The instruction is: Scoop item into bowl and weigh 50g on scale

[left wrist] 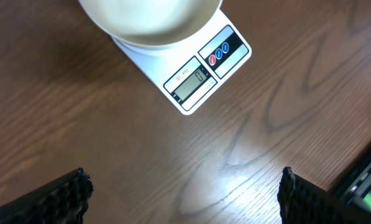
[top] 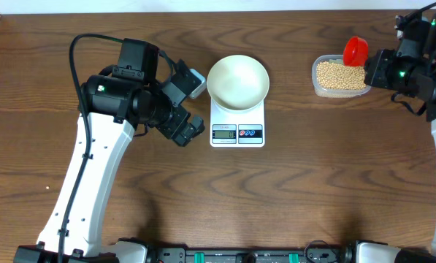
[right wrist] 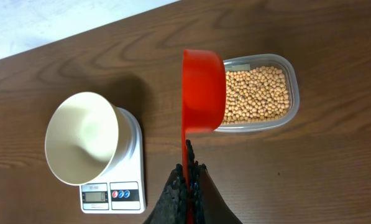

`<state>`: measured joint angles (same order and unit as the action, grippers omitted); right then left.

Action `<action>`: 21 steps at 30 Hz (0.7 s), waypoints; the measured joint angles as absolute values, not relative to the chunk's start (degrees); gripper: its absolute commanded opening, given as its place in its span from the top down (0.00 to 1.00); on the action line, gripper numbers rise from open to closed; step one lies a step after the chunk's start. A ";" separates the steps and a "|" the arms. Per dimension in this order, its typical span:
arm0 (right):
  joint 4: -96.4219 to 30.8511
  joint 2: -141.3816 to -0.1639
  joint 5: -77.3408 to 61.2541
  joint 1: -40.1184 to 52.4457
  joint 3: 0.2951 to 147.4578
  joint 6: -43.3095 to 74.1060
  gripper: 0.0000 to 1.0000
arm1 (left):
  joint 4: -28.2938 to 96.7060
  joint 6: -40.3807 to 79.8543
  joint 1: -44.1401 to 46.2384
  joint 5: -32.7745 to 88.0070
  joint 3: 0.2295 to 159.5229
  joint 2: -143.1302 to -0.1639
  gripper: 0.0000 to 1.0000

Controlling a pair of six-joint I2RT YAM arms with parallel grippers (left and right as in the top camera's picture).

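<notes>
The white bowl (top: 237, 82) stands on the white scale (top: 236, 133) at the table's middle and looks empty. Both also show in the left wrist view, the bowl (left wrist: 149, 22) and the scale (left wrist: 204, 78), and in the right wrist view, the bowl (right wrist: 81, 137) and the scale (right wrist: 112, 196). The tan beans (top: 340, 75) fill a clear tub (top: 316, 86) at the right, also in the right wrist view (right wrist: 256, 94). My right gripper (right wrist: 187, 167) is shut on the handle of a red scoop (right wrist: 202, 93) held over the tub's left end (top: 355, 51). My left gripper (left wrist: 184, 193) is open and empty, left of the scale.
The table's far edge runs along the top of the overhead view. The tub (right wrist: 292, 115) lies near the table's right side. Dark equipment runs along the front edge (top: 239, 256).
</notes>
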<state>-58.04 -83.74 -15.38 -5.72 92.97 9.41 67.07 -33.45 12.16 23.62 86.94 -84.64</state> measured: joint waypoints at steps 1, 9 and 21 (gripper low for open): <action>-58.04 -83.74 -15.38 -5.72 92.97 9.32 0.99 | 67.05 -34.83 12.16 23.62 86.94 -84.64 0.02; -58.04 -83.74 -15.38 -5.72 92.97 9.04 0.99 | 67.05 -38.98 12.16 23.62 86.94 -84.64 0.02; -58.04 -83.77 -15.38 -5.72 92.97 8.86 0.99 | 67.05 -39.46 12.16 23.62 86.94 -84.64 0.02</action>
<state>-58.04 -83.77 -15.38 -5.72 92.97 8.86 67.05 -39.46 12.16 23.62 86.94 -84.64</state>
